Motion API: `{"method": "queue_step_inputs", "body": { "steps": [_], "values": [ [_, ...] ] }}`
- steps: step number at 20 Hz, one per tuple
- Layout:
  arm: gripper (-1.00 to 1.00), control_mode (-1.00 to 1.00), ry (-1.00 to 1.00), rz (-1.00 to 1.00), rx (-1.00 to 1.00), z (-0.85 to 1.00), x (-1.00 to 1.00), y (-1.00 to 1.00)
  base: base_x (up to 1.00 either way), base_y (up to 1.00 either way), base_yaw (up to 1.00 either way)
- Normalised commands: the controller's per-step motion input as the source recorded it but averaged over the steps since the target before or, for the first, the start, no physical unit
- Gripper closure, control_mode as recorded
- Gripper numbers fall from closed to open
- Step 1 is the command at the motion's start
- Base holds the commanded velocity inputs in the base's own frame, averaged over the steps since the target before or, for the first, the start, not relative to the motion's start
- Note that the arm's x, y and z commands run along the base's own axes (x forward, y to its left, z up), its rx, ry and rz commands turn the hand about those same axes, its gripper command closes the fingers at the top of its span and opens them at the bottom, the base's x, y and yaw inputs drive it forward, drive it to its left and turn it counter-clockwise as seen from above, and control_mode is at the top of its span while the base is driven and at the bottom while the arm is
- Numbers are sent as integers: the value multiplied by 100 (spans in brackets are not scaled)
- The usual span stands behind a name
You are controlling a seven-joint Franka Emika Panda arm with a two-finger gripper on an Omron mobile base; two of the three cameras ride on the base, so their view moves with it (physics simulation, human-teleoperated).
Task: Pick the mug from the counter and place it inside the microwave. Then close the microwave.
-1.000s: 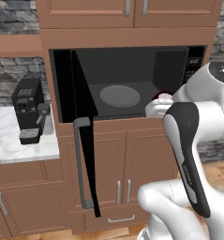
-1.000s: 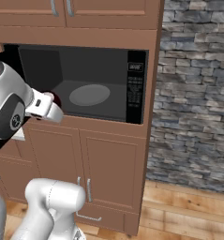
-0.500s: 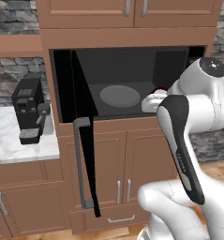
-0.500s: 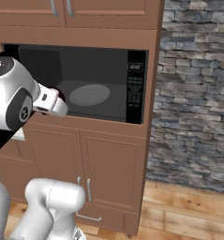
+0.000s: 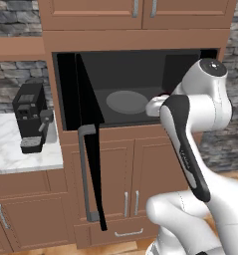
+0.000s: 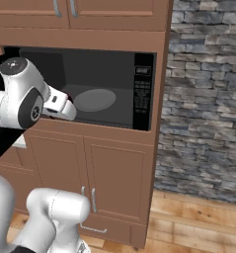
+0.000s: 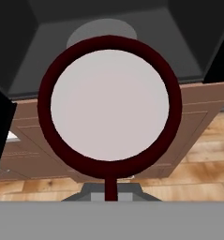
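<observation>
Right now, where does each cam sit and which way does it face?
Left base view: behind the arm on its left, facing the microwave, its open door and the coffee machine; white arm rises lower right.
Right base view: behind on the right, facing the same microwave; arm at lower left.
Hand view: on the hand, looking down into the mug, the turntable beyond.
Both base views share the microwave, turntable and arm.

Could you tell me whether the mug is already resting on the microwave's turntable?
No, the mug is in the air before the microwave, its turntable bare.
</observation>
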Motion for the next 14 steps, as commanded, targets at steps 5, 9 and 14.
{"method": "queue_step_inputs", "body": {
  "steps": [5, 9, 14],
  "values": [
    [100, -100, 4, 0, 0, -13, 16, 0, 0, 0, 0],
    [100, -100, 2, 0, 0, -11, 20, 0, 0, 0, 0],
    [100, -100, 1, 0, 0, -11, 21, 0, 0, 0, 0]
  ]
}}
